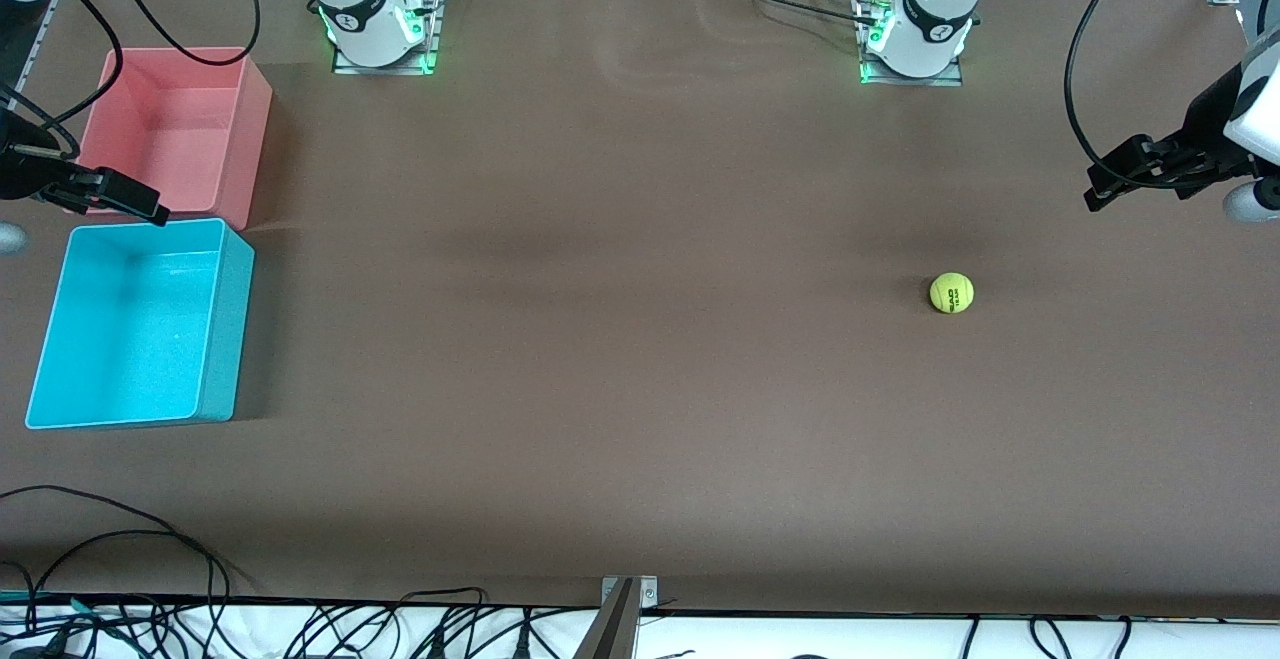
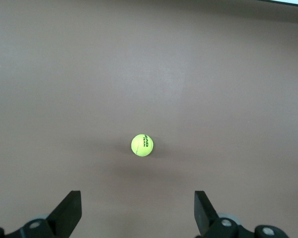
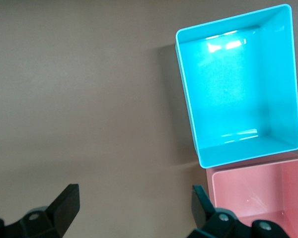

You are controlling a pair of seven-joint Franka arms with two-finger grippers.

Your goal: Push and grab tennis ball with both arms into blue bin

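Note:
The tennis ball [image 1: 951, 293] lies alone on the brown table toward the left arm's end; in the left wrist view the tennis ball [image 2: 142, 145] shows ahead of the fingers, untouched. My left gripper [image 1: 1098, 191] hangs open and empty above the table near that end, and my left gripper [image 2: 137, 198] has bare table between its fingers. The empty blue bin [image 1: 225, 339] stands at the right arm's end. My right gripper [image 1: 155, 211] hovers open and empty where the two bins meet. From my right gripper [image 3: 134, 196] the blue bin [image 3: 233, 89] is in sight.
An empty pink bin [image 1: 250, 139] stands against the blue bin, farther from the front camera; the pink bin [image 3: 258, 198] also shows in the right wrist view. Both arm bases [image 1: 380, 34] [image 1: 915, 39] sit along the table's back edge. Black cables [image 1: 150, 539] trail over the near edge.

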